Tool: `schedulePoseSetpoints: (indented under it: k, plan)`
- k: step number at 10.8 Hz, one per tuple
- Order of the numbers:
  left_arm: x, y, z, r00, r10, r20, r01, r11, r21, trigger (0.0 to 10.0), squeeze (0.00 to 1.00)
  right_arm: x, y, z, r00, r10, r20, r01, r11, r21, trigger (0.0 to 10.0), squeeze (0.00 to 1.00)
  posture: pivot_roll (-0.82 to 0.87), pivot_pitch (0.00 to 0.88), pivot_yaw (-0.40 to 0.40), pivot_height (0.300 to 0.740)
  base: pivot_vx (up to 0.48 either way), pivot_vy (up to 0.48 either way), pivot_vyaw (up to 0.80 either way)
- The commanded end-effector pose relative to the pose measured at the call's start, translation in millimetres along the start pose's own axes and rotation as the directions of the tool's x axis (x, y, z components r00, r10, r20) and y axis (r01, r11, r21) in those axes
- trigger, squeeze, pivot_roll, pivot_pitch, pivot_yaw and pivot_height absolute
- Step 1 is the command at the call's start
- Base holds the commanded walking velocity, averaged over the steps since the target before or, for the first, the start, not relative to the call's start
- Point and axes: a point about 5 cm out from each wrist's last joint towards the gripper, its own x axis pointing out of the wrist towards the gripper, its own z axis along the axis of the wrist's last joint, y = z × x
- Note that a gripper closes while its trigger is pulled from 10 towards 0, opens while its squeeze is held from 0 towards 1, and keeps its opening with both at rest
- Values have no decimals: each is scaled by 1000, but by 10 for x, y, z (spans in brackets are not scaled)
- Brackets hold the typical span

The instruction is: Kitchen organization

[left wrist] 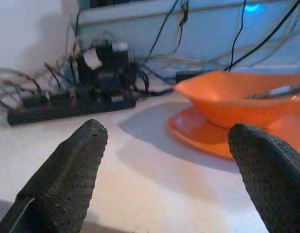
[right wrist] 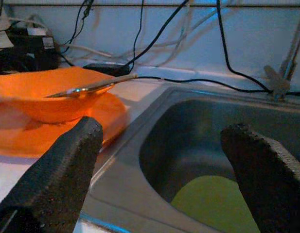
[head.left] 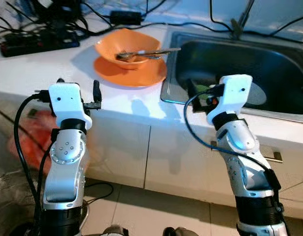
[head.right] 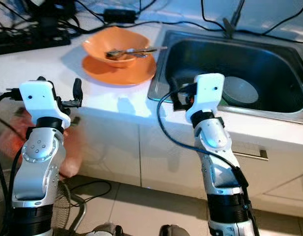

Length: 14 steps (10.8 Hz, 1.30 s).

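At far left on the white counter (head.left: 38, 69), a black power strip (left wrist: 67, 107) w/ plugs and tangled cables (head.left: 68, 24) is seen against the back wall. A blurred orange-red shape (head.left: 31, 140) is seen low at left, below the counter edge; what it is can't be told.

The left gripper (left wrist: 171, 170) is held at the counter's near edge, left of the dishes, w/ its 2 black fingers (left wrist: 67, 179) spread wide apart and nothing between them. It is aimed toward the far side of the counter, at the gap between the power strip and the dishes.

Right of ctr-left, an orange plate (head.left: 129, 73) is set on the counter, and an orange bowl (head.left: 126, 46) is stacked on it. 2 metal utensils (head.left: 141, 53) are laid in the bowl, handles sticking out to the right over the rim toward the sink; at least 1 looks like a fork.

White cabinet doors (head.left: 122, 152) are seen below the counter, over a tiled floor (head.left: 156, 211).

The steel sink (head.right: 289, 64) is sunk into the counter just right of the plate. A round pale green dish (head.right: 239, 91) is lying in its basin. The right gripper (right wrist: 164, 170) is held at the sink's near-left rim, fingers (right wrist: 62, 170) wide apart and empty, facing across the basin. More cables (right wrist: 227, 48) are run along the far wall behind the sink.
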Motion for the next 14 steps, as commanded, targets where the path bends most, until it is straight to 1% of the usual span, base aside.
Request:
schedulePoseSetpoints:
  k: [1,2,3,6,10,14]
  plan:
    - [-8,-52,7,999,-23,27,22,999,35,10000,0,25,-57,3,999,-43,-11,43,999,-5,10000,0,58,128,-18,740,0,0,0]
    - [-29,-95,-7,999,-40,27,39,999,30,10000,0,41,-89,9,998,-66,-13,66,998,0,10000,0,56,131,-16,740,0,0,0]
    - [-57,-124,-38,999,-53,11,53,999,9,10000,0,29,-130,-10,996,-92,-21,92,996,6,10000,0,54,132,-12,740,0,0,0]
    - [-34,-120,-47,999,-52,12,52,999,17,10000,0,18,-140,-30,994,-107,-25,107,994,20,10000,0,58,133,-12,740,0,0,0]
    - [-40,-125,-70,999,-51,5,51,999,18,10000,0,29,-176,-31,992,-124,-25,125,992,25,10000,0,56,130,-13,740,0,0,0]
    - [-40,-125,-70,999,-51,5,51,999,18,10000,0,29,-176,-31,992,-124,-25,125,992,25,10000,0,56,130,-13,740,0,0,0]
